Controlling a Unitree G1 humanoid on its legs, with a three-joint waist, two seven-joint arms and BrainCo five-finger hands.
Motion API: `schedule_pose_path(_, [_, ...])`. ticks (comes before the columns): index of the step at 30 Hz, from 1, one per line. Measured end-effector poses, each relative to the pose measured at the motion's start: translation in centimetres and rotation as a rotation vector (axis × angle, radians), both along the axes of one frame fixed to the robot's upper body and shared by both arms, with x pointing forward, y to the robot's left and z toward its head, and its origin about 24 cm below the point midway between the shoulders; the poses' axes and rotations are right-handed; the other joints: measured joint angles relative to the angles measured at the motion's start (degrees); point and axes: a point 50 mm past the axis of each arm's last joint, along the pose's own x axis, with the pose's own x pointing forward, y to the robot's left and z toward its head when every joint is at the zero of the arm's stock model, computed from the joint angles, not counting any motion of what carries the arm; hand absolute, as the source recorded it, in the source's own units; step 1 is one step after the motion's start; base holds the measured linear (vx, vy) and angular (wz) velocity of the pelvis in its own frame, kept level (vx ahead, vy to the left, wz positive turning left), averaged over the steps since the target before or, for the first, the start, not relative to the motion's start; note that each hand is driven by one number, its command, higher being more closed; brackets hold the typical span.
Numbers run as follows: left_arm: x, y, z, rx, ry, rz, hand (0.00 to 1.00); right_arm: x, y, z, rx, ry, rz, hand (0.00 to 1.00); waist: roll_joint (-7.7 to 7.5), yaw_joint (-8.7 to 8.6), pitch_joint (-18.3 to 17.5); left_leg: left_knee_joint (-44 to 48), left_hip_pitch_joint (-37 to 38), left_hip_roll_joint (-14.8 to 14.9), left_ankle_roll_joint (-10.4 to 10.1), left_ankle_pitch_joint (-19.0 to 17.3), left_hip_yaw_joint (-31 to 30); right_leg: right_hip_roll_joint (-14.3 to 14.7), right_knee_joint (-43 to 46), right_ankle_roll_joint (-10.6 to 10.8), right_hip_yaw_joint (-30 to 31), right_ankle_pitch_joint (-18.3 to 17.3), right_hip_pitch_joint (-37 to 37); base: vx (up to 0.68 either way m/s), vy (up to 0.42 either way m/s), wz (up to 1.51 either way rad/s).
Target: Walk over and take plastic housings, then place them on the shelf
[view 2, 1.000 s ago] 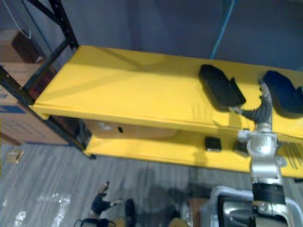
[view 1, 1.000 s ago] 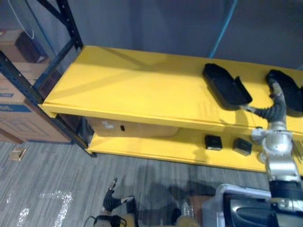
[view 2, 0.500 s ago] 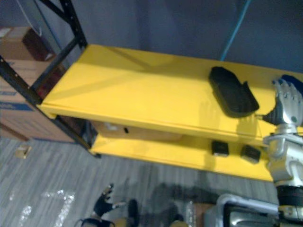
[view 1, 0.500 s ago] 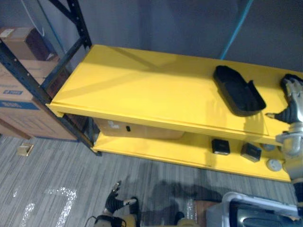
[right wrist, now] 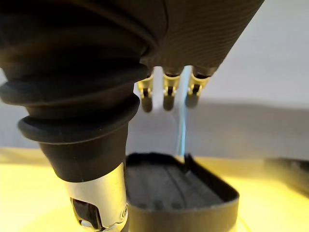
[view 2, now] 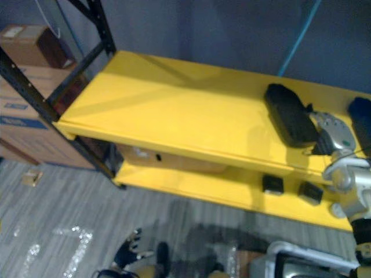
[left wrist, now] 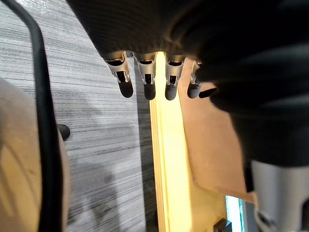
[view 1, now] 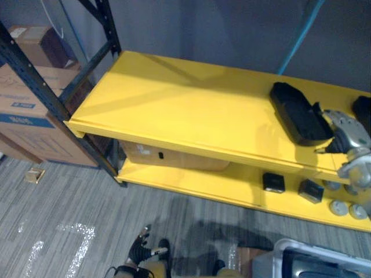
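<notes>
2nd plastic housing (view 1: 363, 111) clipped by frame edge. Cardboard box (view 1: 168, 157) mostly hidden under top shelf (view 1: 174, 110). Round bits (view 1: 337, 207) on lower shelf (view 1: 232, 186): unidentifiable.

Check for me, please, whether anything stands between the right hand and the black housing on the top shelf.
Nothing visible does. The open right hand hovers close beside the black housing on the yellow shelf. In its wrist view the housing lies just past the fingers, with nothing between.

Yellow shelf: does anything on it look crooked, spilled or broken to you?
Nothing is spilled or visibly broken. The black housing lies slanted on the top shelf, not square with its front edge, and a second housing sits apart at the far right. The right hand is open beside the slanted one, holding nothing.
</notes>
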Motion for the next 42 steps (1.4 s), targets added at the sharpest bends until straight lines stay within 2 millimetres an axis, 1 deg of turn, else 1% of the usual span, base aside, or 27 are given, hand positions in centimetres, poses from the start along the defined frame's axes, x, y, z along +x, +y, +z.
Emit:
schedule_pose_path(4, [0.0,-0.1,0.1,-0.003,0.000,-0.001,0.00,0.0,-0.4,0.5,0.003,0.031,-0.002,0.00,-0.32,0.24,0.0,0.0,0.1,-0.2,0.0,0.0,0.0,-0.2,0.2,0.0,0.0,0.0,0.0,0.00,0.000,0.00])
schedule_pose_path(8, [-0.3,-0.3,0.3,-0.011,-0.001,-0.006,0.00,-0.1,-0.7,0.0,0.011,0.067,-0.019,0.00,-0.49,0.23,0.0,0.0,0.2,-0.1,0.0,0.0,0.0,-0.2,0.3,0.0,0.0,0.0,0.0,0.00,0.000,0.00])
schedule_pose_path(13, [-0.4,-0.3,0.3,-0.017,0.004,0.002,0.00,0.0,-0.7,-0.9,0.008,0.125,-0.021,0.00,-0.48,0.25,0.0,0.0,0.1,-0.2,0.1,0.1,0.1,-0.3,0.2,-0.4,0.1,-0.3,-0.2,-0.01,-0.003,0.00])
schedule_pose_path(19, [-0.4,-0.3,0.2,-0.032,0.020,0.023,0.00,-0.2,-1.6,-1.7,0.030,0.197,-0.064,0.00,-0.48,0.63,0.0,0.0,0.0,-0.3,0.1,0.1,0.1,-0.4,0.1,-0.4,0.1,-0.3,-0.2,0.00,0.000,0.00])
schedule_pose_path(21, [-0.4,-0.3,0.2,-0.033,0.020,0.024,0.00,0.0,-1.5,-1.8,0.041,0.201,-0.059,0.00,-0.45,0.61,0.1,0.0,0.1,-0.3,0.1,0.1,0.1,-0.4,0.1,-0.4,0.1,-0.3,-0.2,0.00,0.000,0.00])
schedule_pose_path(28, [-0.2,-0.8,0.5,-0.041,0.004,0.011,0.00,0.2,-1.7,-2.0,0.062,0.213,-0.074,0.00,0.04,1.10,1.9,0.0,0.0,-0.4,0.1,0.1,0.0,-0.4,0.1,-0.3,0.0,-0.3,-0.1,0.00,0.000,0.00])
schedule_pose_path(32, [-0.1,-0.9,0.6,-0.044,-0.006,0.009,0.00,0.6,-1.9,-2.1,0.060,0.225,-0.102,0.00,0.60,1.27,2.9,0.0,-0.8,-0.4,0.3,0.2,-0.1,-0.5,0.2,-0.3,0.0,-0.3,-0.9,0.00,0.000,0.00])
schedule_pose_path(36, [0.0,-1.0,0.8,-0.050,-0.026,0.005,0.00,1.3,-2.1,-1.1,0.098,0.189,-0.119,0.00,1.39,1.50,4.9,0.0,-1.1,-0.5,0.5,0.4,-0.3,-0.5,0.3,-0.1,-0.1,-0.1,-1.2,0.00,0.001,0.02])
schedule_pose_path(37, [0.1,-1.0,0.8,-0.051,-0.029,0.005,0.00,1.5,-2.1,-0.9,0.115,0.180,-0.125,1.00,1.60,1.72,5.3,0.0,-1.2,-0.5,0.5,0.4,-0.4,-0.5,0.3,-0.1,-0.2,-0.1,-1.2,0.01,-0.001,0.04])
schedule_pose_path(41, [0.1,-1.1,1.0,-0.054,-0.040,0.003,0.00,1.9,-2.3,-0.1,0.160,0.151,-0.147,1.00,1.80,1.93,6.0,0.0,-2.0,-0.6,0.4,0.6,-1.5,-0.4,0.4,-0.1,-1.2,0.0,-1.6,0.02,-0.011,0.13])
schedule_pose_path(42, [0.2,-1.1,1.0,-0.054,-0.045,0.004,0.00,2.0,-2.5,0.0,0.165,0.149,-0.159,1.00,1.73,2.31,6.0,0.0,-2.0,-0.6,0.4,0.6,-1.7,-0.4,0.5,-0.1,-1.4,0.0,-1.5,0.02,-0.010,0.08])
